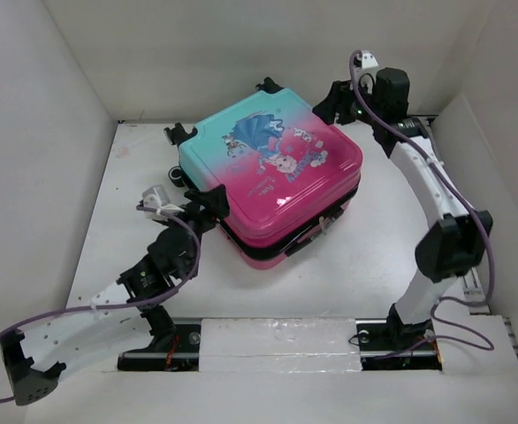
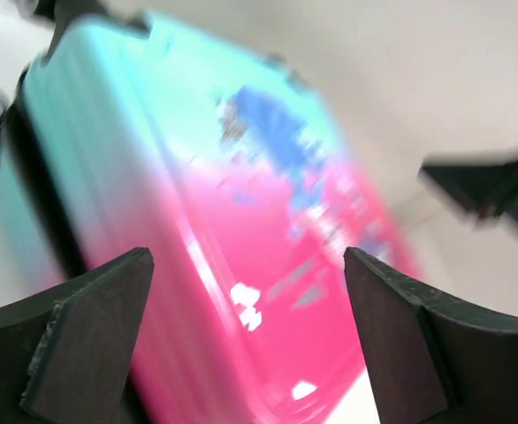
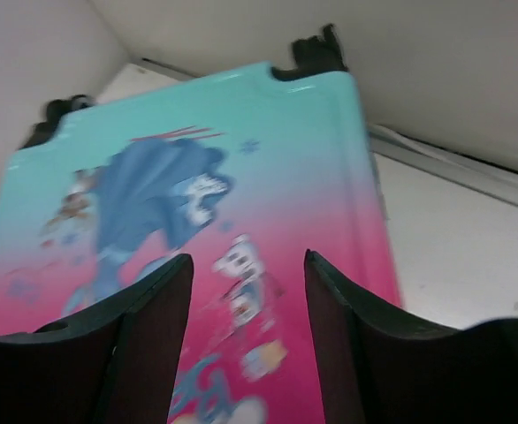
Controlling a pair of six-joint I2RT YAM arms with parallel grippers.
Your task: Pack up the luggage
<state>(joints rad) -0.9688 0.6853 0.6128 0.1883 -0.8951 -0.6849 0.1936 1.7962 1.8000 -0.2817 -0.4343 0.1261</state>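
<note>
The luggage (image 1: 272, 172) lies flat and closed in the middle of the white table, teal at the far end and pink at the near end, with the cartoon princess on top. My left gripper (image 1: 208, 208) is open at its near left edge. In the left wrist view the luggage (image 2: 241, 221) fills the frame, blurred, beyond the open left gripper (image 2: 246, 327). My right gripper (image 1: 337, 104) is open and empty, just above the far right corner. In the right wrist view the lid (image 3: 241, 194) lies under the open right gripper (image 3: 246, 291).
Black wheels (image 1: 179, 134) stick out at the luggage's far left end. White walls (image 1: 47, 132) close in the table on the left, back and right. A metal rail (image 1: 277, 340) with both arm bases runs along the near edge.
</note>
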